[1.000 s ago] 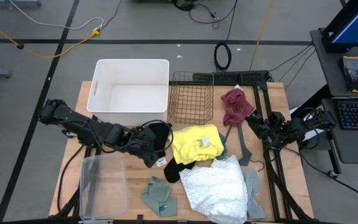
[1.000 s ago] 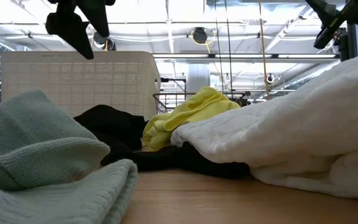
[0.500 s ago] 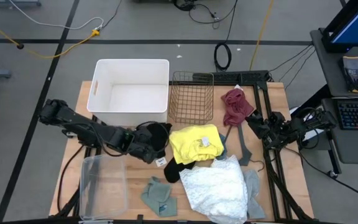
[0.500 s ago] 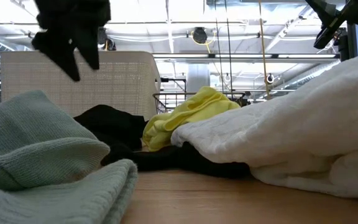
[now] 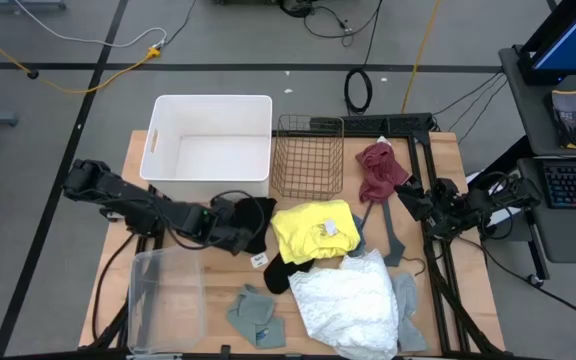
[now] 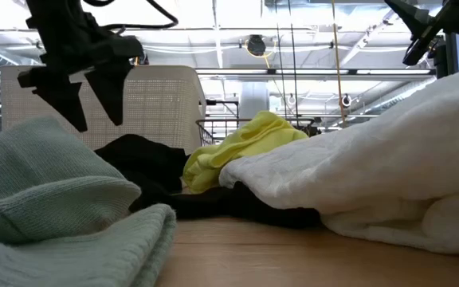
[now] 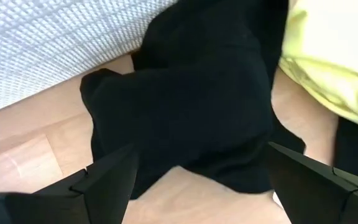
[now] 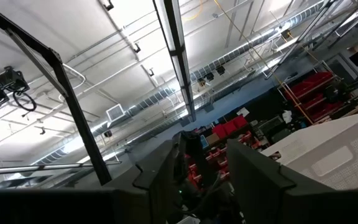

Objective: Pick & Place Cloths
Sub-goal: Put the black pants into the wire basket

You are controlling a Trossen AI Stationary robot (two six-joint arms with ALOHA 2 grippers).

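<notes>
While the left gripper (image 6: 86, 100) hangs with jaws spread, the black cloth (image 7: 191, 106) lies crumpled beneath.

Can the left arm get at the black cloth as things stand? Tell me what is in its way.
Probably yes. The left gripper hangs open just above the black cloth, nothing between them. The white bin stands close behind and the yellow cloth lies beside it, neither covering it.

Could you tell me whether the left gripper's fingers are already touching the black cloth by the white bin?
Apart. In the low view, the open left gripper hangs with both fingertips clear above the black cloth, the white bin showing between them.
</notes>
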